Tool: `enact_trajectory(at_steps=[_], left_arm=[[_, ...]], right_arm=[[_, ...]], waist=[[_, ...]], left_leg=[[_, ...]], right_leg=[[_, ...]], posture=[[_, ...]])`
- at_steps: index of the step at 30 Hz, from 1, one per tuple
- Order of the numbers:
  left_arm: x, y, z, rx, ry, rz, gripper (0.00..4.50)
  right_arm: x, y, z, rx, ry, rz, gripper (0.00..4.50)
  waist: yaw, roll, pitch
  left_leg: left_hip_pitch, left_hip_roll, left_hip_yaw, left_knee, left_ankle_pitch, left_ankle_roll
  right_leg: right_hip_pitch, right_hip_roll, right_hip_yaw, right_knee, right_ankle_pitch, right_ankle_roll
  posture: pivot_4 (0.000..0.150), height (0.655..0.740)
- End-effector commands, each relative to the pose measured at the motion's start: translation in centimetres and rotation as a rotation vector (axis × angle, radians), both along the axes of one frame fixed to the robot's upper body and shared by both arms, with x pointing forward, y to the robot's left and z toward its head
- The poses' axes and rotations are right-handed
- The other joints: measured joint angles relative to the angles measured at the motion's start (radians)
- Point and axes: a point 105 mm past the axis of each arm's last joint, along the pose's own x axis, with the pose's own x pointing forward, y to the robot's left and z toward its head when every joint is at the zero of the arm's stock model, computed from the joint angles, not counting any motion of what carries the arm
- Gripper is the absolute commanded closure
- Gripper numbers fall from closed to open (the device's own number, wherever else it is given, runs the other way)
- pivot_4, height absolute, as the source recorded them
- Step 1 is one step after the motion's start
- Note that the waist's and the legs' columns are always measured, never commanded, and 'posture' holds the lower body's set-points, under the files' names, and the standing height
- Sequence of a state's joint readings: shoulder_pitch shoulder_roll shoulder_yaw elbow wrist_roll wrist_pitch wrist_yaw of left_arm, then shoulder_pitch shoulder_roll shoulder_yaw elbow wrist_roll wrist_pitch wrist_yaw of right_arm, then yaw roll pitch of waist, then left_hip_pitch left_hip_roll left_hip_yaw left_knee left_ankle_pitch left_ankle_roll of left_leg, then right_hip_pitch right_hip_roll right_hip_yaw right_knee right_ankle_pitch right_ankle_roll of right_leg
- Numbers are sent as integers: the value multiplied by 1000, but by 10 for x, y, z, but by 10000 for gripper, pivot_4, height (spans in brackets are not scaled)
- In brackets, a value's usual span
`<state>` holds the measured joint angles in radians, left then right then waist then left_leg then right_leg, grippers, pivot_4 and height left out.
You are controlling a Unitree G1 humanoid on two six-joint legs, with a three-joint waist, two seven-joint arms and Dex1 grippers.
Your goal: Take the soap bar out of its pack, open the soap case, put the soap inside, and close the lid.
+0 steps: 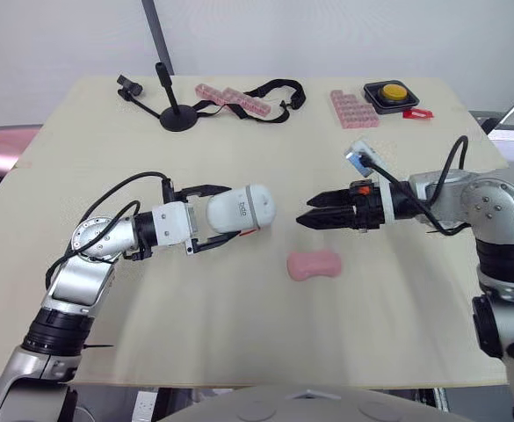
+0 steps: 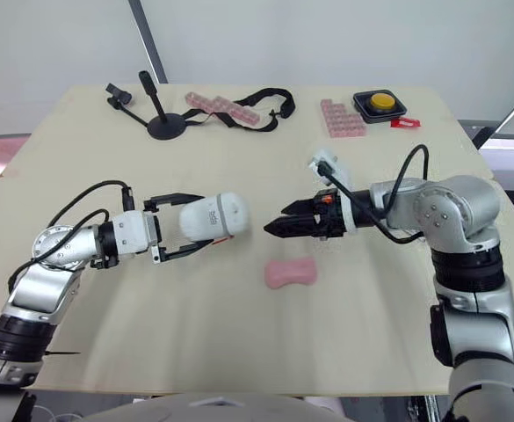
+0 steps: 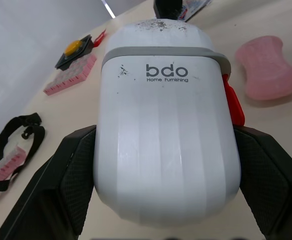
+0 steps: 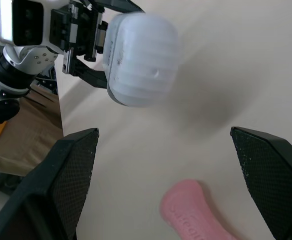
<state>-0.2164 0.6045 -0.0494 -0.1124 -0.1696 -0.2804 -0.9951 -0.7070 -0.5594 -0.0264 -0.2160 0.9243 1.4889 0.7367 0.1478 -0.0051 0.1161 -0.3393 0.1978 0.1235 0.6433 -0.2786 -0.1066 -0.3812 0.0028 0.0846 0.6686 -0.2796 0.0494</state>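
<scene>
Left eye view: how many of each?
— One white soap case (image 1: 255, 207), lid shut, gripped by the left pincer (image 1: 232, 213). One pink soap bar (image 1: 314, 264) lies unwrapped on the table (image 1: 239, 343).
— And the right pincer (image 1: 304, 212)?
— Spread wide, empty, near the soap bar.

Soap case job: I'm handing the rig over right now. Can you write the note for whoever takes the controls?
Left hand: shut on the white soap case, holding it sideways above the table, lid end towards the right hand.
Right hand: open and empty, fingers pointing at the case across a short gap.
Soap bar: pink, unwrapped, lying flat on the table below the gap between the hands.
Done: soap is out of its pack.
Left: the case looks closed, so open the lid, pick up the soap, put it inside, close the lid.
</scene>
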Motion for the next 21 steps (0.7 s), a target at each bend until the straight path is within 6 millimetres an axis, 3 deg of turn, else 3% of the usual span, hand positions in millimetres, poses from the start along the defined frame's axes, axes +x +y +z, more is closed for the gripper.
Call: enact_trajectory(at_steps=[1,8,21], left_arm=[[9,-1,14,-20,-104,47,7856],[10,-7,16,-46,-88,35,7856],[9,-15,17,-54,-72,3,7856]], right_arm=[[13,22,15,62,-30,-9,0],[16,40,23,90,-1,27,0],[27,50,22,118,45,18,0]], waist=[[-11,0,0],[-10,0,0],[-11,0,0]], left_leg=[[0,0,0,0,1,-1],[1,0,0,-2,2,-2],[1,0,0,-2,3,-2]], right_leg=[[0,0,0,1,0,0],[-1,0,-2,1,0,-1],[-2,0,-2,1,0,-1]], posture=[[1500,7400],[1500,7400],[1500,7400]])
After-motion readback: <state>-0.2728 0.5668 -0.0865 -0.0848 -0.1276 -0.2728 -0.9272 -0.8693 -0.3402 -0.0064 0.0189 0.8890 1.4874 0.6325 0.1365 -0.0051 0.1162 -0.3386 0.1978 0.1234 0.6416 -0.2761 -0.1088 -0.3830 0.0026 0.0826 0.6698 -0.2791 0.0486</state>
